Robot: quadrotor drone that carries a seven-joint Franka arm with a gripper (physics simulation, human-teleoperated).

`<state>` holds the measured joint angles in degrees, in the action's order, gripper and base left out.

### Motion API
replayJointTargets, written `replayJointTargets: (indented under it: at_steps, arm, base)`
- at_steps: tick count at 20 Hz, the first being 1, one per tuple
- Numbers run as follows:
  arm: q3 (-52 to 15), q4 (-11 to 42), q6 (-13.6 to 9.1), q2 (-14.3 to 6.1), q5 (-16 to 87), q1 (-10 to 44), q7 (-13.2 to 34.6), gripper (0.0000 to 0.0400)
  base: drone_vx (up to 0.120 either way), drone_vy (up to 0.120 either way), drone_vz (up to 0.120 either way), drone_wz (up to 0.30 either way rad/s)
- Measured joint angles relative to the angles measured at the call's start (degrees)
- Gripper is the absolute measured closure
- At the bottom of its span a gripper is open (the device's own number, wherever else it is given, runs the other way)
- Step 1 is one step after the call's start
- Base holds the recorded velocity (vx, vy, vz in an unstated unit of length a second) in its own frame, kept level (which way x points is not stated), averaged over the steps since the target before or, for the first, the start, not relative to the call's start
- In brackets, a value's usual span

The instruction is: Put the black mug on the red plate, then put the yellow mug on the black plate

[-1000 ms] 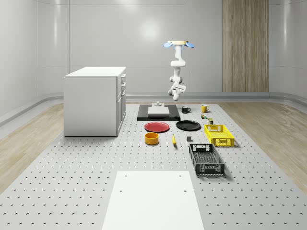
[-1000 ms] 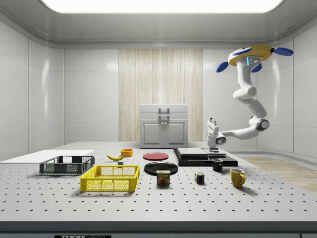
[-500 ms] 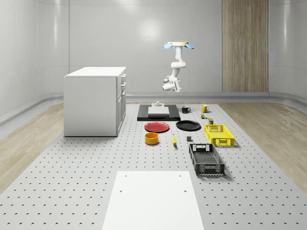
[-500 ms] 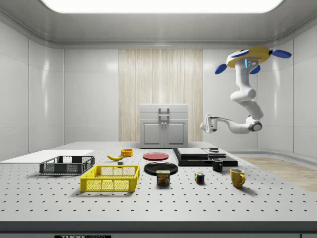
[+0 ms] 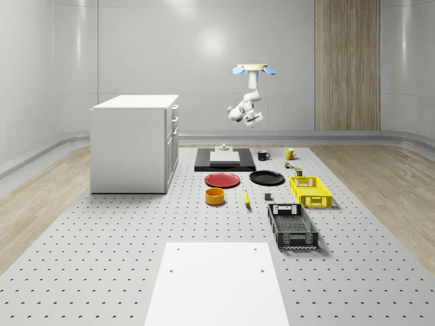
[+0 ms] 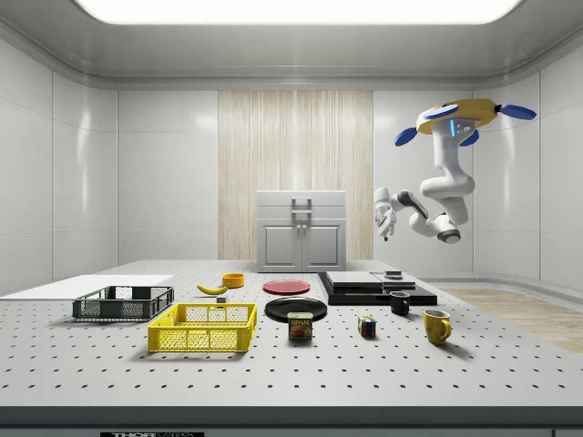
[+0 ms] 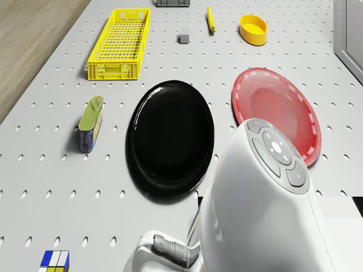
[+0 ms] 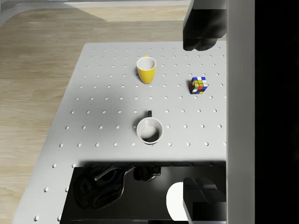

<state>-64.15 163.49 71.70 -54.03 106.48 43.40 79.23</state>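
The black mug [image 5: 264, 155] [image 6: 400, 303] [image 8: 149, 130] stands upright on the table beside the black platform. Past it, nearer the table's edge, stands the yellow mug [image 5: 289, 153] [image 6: 437, 326] [image 8: 146, 70]. The red plate [image 5: 223, 180] [image 7: 275, 113] and the black plate [image 5: 266, 178] [image 7: 170, 139] lie side by side, both bare. The drone [image 5: 253, 68] [image 6: 465, 114] hovers high over the table's far end, its arm folded beneath it. My gripper [image 6: 383, 218] [image 8: 203, 119] hangs well above the black mug, open, with nothing between the fingers.
A white cabinet [image 5: 136, 142] stands at the whole-scene view's left. A black platform [image 5: 224, 163] carries a white block. Also on the table are a yellow crate [image 5: 310, 191], black crate [image 5: 292, 225], yellow bowl [image 5: 215, 196], banana [image 5: 246, 197], Rubik's cube [image 8: 199, 85], can [image 7: 91, 124].
The arm has folded up under the drone, lifting the gripper from just above the platform to well above it. The mugs and plates have not moved.
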Motion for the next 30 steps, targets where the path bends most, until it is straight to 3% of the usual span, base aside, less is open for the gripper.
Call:
replayJointTargets:
  at_steps: [5,10,12,30]
  arm:
    - [-4.4,1.9,-3.8,-3.0,5.6,8.8,5.8,0.0000]
    - [-6.5,2.4,-4.9,-5.2,7.1,13.1,8.7,0.0000]
    - [-7.0,2.4,-4.9,-6.0,7.2,14.2,9.4,0.0000]
    - [-9.7,2.2,-1.2,-11.8,5.0,17.9,12.5,0.0000]
  base:
    - [-0.072,0.000,-0.120,0.000]
    - [-0.120,0.000,-0.120,0.000]
    - [-0.120,0.000,-0.120,0.000]
    - [0.004,0.018,-0.120,0.000]
